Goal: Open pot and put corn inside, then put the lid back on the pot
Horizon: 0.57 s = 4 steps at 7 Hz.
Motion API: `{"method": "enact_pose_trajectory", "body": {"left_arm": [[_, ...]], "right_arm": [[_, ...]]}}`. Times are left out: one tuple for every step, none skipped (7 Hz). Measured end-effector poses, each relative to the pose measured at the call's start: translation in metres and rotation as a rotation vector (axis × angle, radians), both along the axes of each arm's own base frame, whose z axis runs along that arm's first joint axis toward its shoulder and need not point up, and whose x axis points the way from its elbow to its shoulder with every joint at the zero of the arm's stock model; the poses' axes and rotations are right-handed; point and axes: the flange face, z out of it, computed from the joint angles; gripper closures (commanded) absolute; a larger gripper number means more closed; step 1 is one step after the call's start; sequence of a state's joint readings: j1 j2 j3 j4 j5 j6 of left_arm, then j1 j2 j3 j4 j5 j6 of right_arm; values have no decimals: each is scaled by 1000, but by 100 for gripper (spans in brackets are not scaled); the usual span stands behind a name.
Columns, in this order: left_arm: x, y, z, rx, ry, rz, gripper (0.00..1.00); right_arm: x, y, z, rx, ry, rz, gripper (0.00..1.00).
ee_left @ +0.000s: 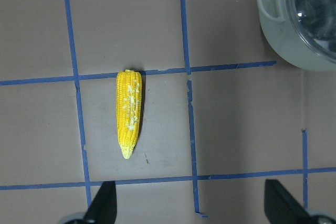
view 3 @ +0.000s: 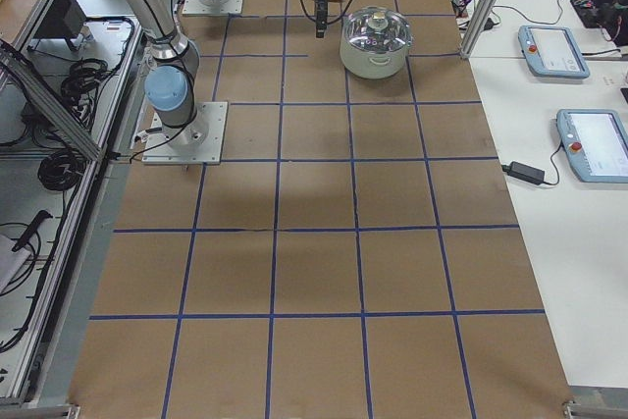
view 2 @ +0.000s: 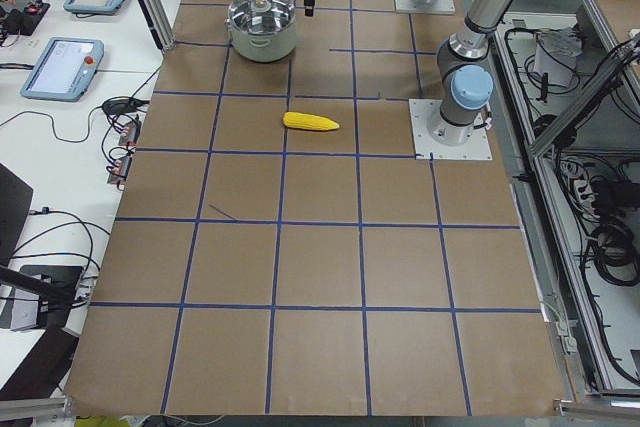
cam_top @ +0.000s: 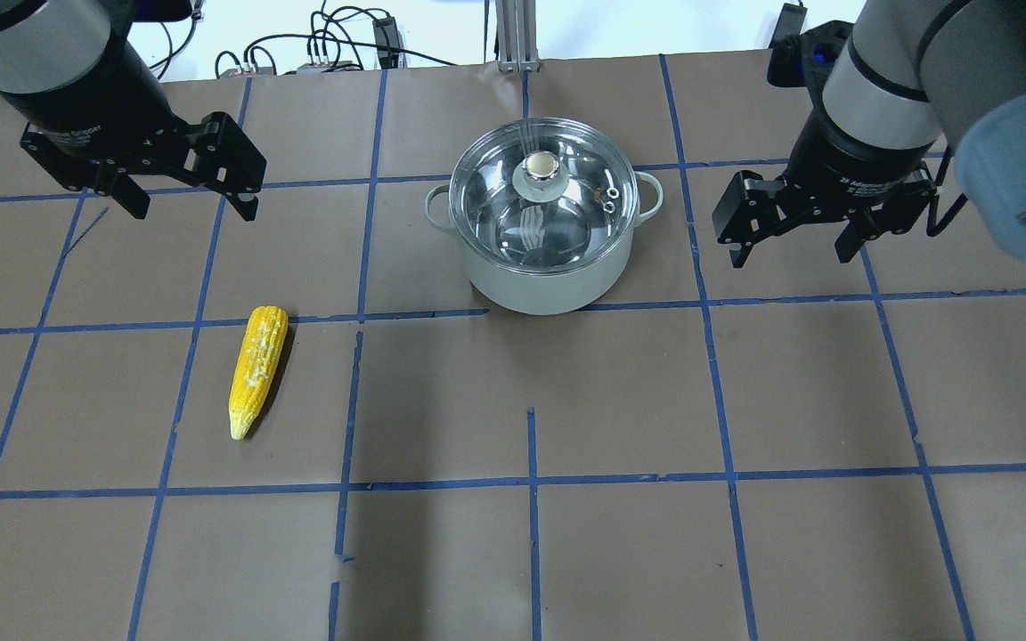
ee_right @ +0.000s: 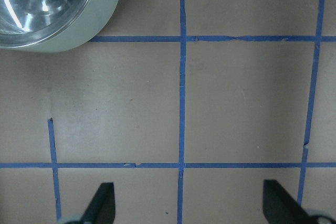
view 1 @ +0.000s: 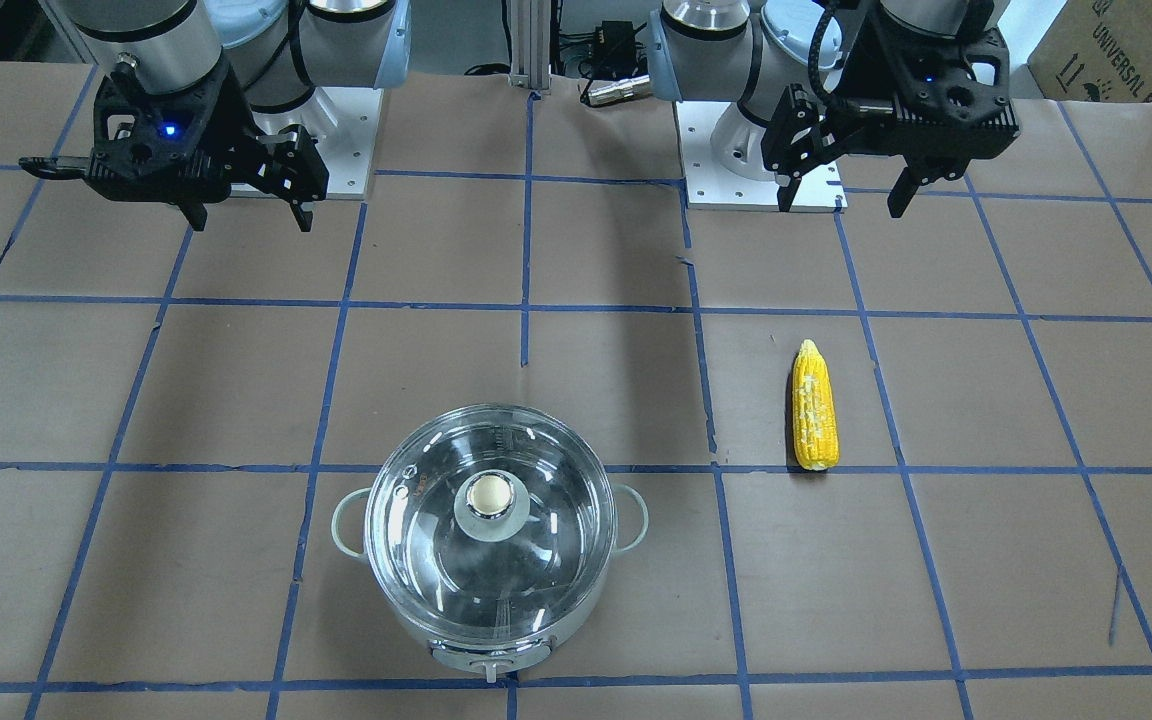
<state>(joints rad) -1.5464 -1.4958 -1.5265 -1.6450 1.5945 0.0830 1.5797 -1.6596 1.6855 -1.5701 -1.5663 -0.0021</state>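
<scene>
The pot [cam_top: 540, 287] stands at the far middle of the table with the glass lid [cam_top: 566, 223] seated on it, its knob [view 1: 489, 495] on top. The corn [cam_top: 256, 367] lies flat on the paper to the pot's left, nearer the robot, tip toward the robot; it also shows in the front view [view 1: 814, 410] and the left wrist view [ee_left: 129, 113]. My left gripper [cam_top: 194, 209] is open and empty, hovering high over the table. My right gripper [cam_top: 789, 256] is open and empty, hovering right of the pot. The pot's edge shows in the right wrist view [ee_right: 94, 24].
The table is brown paper with a blue tape grid. The arm base plates [view 1: 766, 170] sit at the robot's side. Cables and a plug box [cam_top: 386, 36] lie past the far edge. Tablets [view 3: 554, 51] lie on the side bench.
</scene>
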Motion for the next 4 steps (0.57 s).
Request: {"method": "enact_pose_trajectory", "body": {"left_arm": [[0,1,0,1,0,0,0],[0,1,-1,3,1,0,0],[0,1,-3,5,2,0,0],[0,1,-3,7,2,0,0]], "right_arm": [[0,0,0,1,1,1,2],[1,1,-1,2,1,-1,1],[1,1,-3,5,1,-4,1],[1,0,-3,4,2,-4,0]]}}
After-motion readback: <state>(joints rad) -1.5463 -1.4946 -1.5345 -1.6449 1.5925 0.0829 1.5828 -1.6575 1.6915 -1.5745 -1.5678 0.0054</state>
